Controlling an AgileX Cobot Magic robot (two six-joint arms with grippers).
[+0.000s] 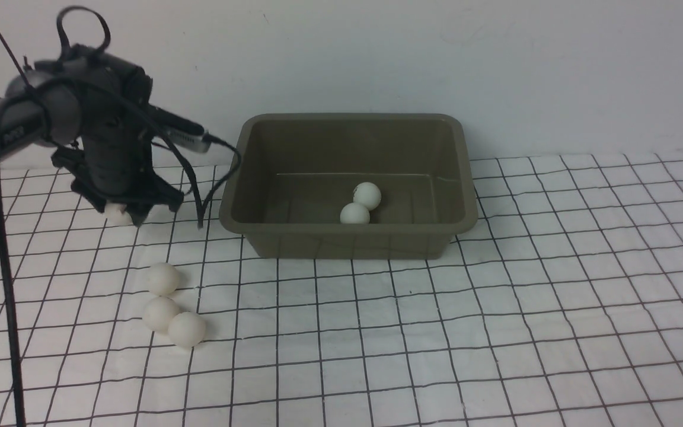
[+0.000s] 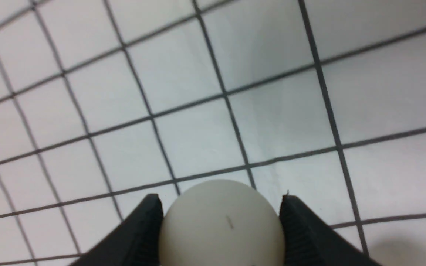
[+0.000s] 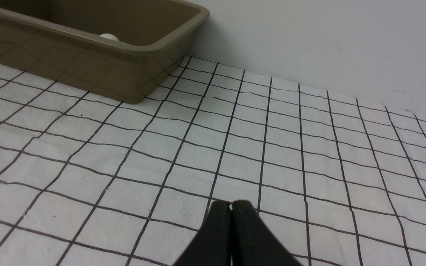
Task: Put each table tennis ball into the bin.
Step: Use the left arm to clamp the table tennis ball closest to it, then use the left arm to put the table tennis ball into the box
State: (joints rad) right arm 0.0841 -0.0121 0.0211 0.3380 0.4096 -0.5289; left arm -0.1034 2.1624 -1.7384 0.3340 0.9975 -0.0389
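Front view: the white grid-lined worktop (image 1: 495,332) lies open to the right of and nearer than the rectangular olive-brown plastic bin (image 1: 347,240). The bin stands far back by the wall, with two small matte white table tennis balls (image 1: 367,195) inside. Three loose balls (image 1: 160,313) cluster near-left. Left of the bin, the left gripper (image 1: 121,214) pinches a fourth ball (image 2: 222,229), seemingly lifted clear. The right gripper (image 3: 230,207) is pressed together.

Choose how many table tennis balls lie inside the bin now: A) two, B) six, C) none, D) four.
A: the front view shows two table tennis balls resting one just behind the other, touching, on the floor of the bin.
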